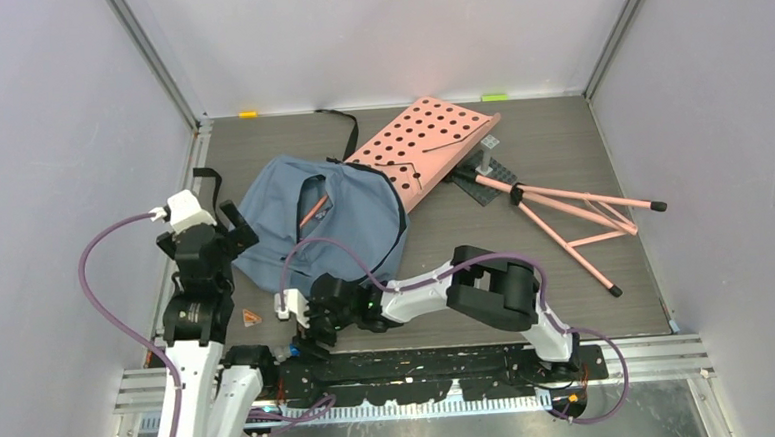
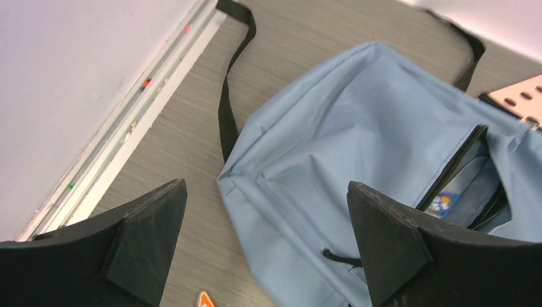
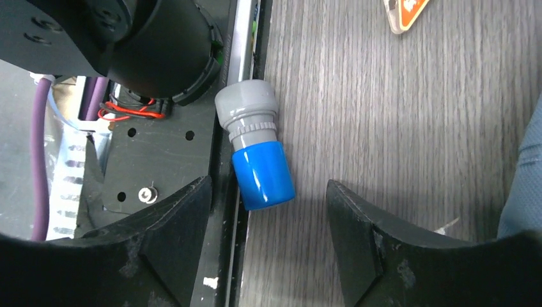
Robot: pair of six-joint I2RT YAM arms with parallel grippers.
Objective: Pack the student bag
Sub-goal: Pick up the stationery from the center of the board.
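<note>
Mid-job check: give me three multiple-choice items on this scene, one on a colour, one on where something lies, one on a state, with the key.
1. What colour are the straps of the student bag?
A. Pink
B. White
C. Black

2. Where does the small blue-and-grey cylinder lie?
A. Inside the bag
B. On the table at its near edge, beside the black base plate
C. By the far wall

3. How is the bag's main opening?
A. Gaping open
B. Zipped shut
C. Buckled under a flap

Key:
1 C, since the left wrist view shows black straps trailing from the blue fabric.
2 B, since the right wrist view shows it on the wood grain next to the plate.
3 A, since the zip edges stand apart and the lining shows.
</note>
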